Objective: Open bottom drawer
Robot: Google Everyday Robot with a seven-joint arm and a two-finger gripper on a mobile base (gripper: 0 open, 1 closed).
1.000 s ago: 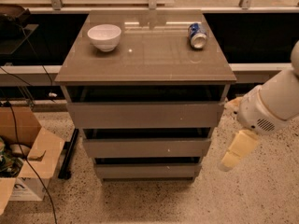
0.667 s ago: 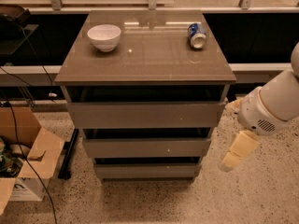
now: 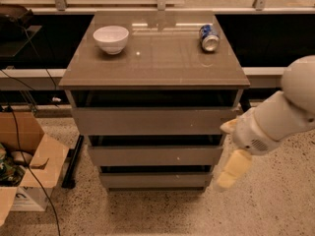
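Note:
The bottom drawer (image 3: 155, 180) is the lowest and narrowest of three grey-brown fronts on the cabinet, with a dark gap above it. My gripper (image 3: 227, 154) hangs at the cabinet's right side, level with the middle drawer (image 3: 155, 155). Its cream fingers are spread apart: one fingertip (image 3: 228, 127) is near the top drawer's right end, the other finger (image 3: 233, 168) points down toward the bottom drawer's right end. It holds nothing. I cannot tell whether it touches the cabinet.
A white bowl (image 3: 111, 38) and a blue can (image 3: 209, 37) lying on its side rest on the cabinet top (image 3: 157, 63). An open cardboard box (image 3: 24, 161) and cables stand on the floor at the left. A dark shelf runs behind.
My gripper has moved a little left and down, closer to the cabinet's right side. The drawers have not moved.

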